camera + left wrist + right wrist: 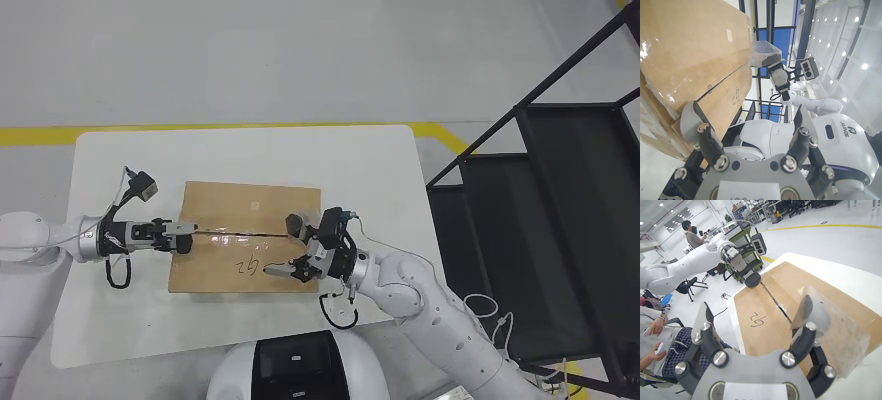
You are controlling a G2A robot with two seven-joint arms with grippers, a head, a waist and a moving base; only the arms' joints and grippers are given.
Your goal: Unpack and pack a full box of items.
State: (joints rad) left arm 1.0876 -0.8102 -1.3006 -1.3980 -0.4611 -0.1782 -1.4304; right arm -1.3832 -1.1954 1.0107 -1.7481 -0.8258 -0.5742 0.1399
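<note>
Cardboard box (232, 212); left gripper (187, 229), right gripper (297, 246) splayed at opposite edges.

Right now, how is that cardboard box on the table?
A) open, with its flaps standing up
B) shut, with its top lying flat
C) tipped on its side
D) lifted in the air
B: the box sits flat on the table, its top closed down along the middle seam.
</note>
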